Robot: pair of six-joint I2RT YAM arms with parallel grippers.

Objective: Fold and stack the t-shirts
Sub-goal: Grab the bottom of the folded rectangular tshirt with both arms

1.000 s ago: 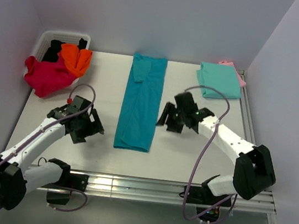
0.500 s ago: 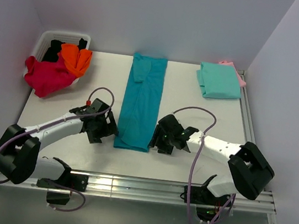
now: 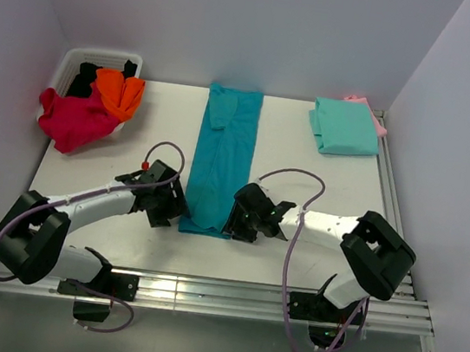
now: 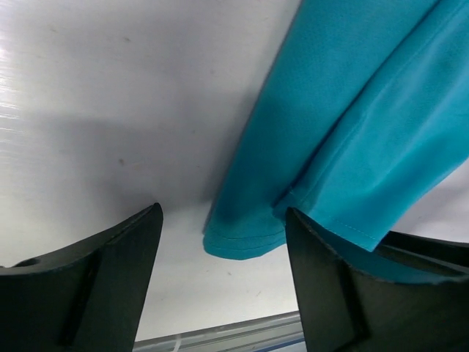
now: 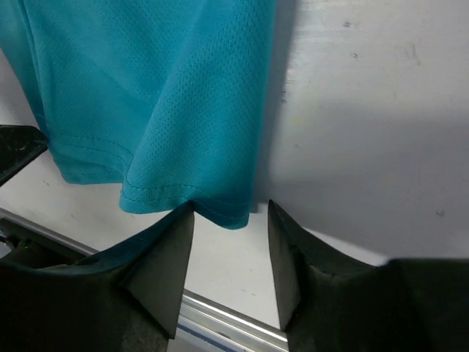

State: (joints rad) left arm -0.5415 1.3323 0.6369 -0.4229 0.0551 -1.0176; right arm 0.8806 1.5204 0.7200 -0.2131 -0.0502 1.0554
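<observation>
The teal shirt [image 3: 222, 152] lies in the middle of the worktop [image 3: 305, 177], folded into a long narrow strip that runs from the far edge toward the arms. Both arms reach in low at its near end. The left claw [image 4: 223, 220] sits at the near left corner with its jaws spread, the hem corner lying between them but not clamped. The right claw [image 5: 231, 207] sits at the near right corner, also spread, with the stitched hem just at the gap. In the far right corner a folded mint-green shirt [image 3: 345, 128] rests on a pink shirt [image 3: 357, 99]. At the far left, a crimson shirt [image 3: 72, 118], an orange shirt [image 3: 120, 92] and a black shirt [image 3: 82, 80] spill from a white basket [image 3: 72, 61].
</observation>
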